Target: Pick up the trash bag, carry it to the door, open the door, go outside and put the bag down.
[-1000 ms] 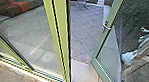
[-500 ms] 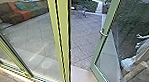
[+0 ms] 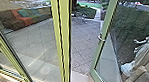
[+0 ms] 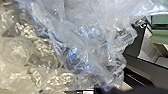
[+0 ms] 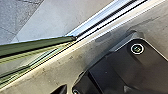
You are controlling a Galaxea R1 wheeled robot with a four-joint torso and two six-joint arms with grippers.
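Standing open, the green-framed glass door [image 3: 105, 30] left paved room beside the yellow-green metal post [image 3: 62, 35]. The crumpled, translucent plastic trash bag [image 4: 82, 42] bulged near the left wrist, long axis unclear; whether either claw was parted or closed, I couldn't tell.

shiny clear plastic bag [image 4: 82, 45], matt green metal door frame [image 3: 101, 49] w/ glossy glass

Grey paving [image 3: 83, 44], a long multicoloured seat [image 3: 26, 20] standing on it.
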